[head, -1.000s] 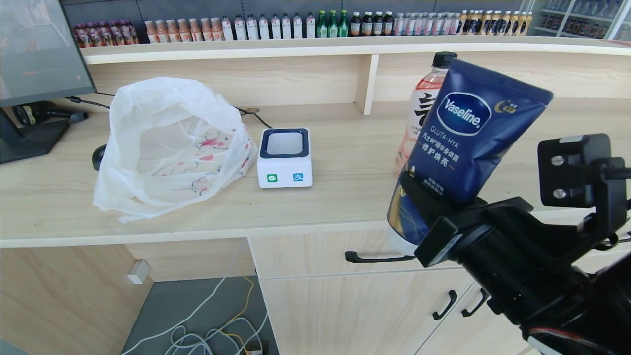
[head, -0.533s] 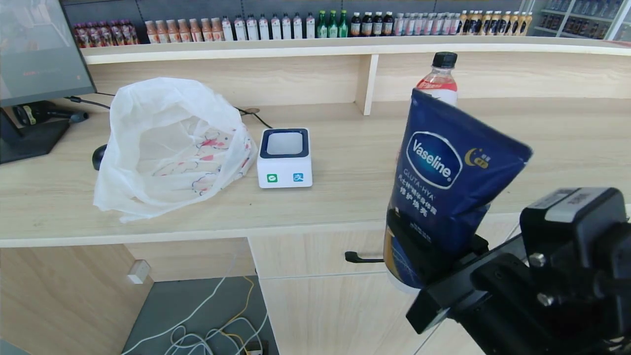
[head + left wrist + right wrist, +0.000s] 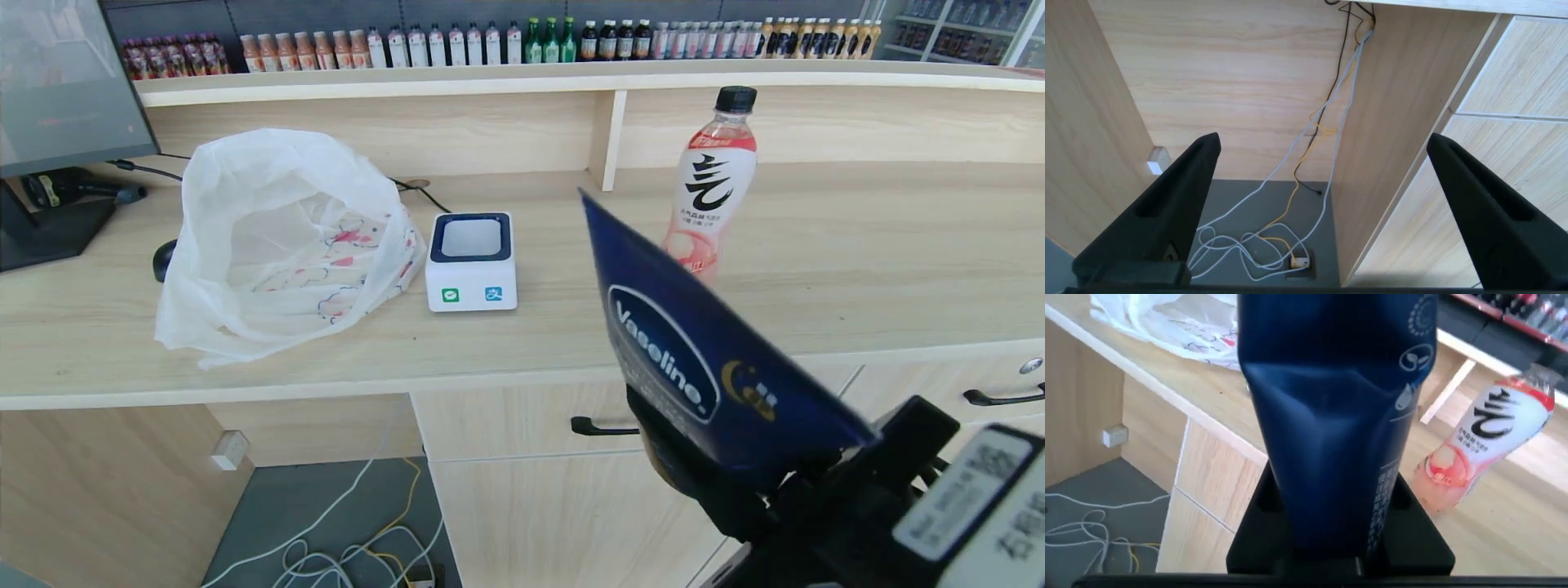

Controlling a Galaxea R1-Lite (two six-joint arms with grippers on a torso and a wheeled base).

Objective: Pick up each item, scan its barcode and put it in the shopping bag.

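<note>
My right gripper point(image 3: 718, 482) is shut on the lower part of a dark blue lotion tube point(image 3: 702, 367), held in front of the counter's edge at the lower right and tilted with its flat sealed end up and to the left. The tube point(image 3: 1331, 416) stands between the jaws in the right wrist view. A pink drink bottle point(image 3: 712, 184) with a black cap stands upright on the counter behind it. The white barcode scanner point(image 3: 472, 260) sits mid-counter, and the open white shopping bag point(image 3: 277, 237) lies just left of it. My left gripper point(image 3: 1323, 212) is open, below the counter and over the floor cables.
A monitor point(image 3: 65, 82) on a stand with a handheld scanner point(image 3: 77, 189) occupies the far left. A black mouse point(image 3: 163, 260) lies by the bag. A raised shelf point(image 3: 571, 77) with several bottles runs along the back. Drawers with black handles point(image 3: 600, 426) are under the counter.
The right arm has pulled back toward me, carrying the tube along and tilting it over, so the pink bottle behind is now uncovered.
</note>
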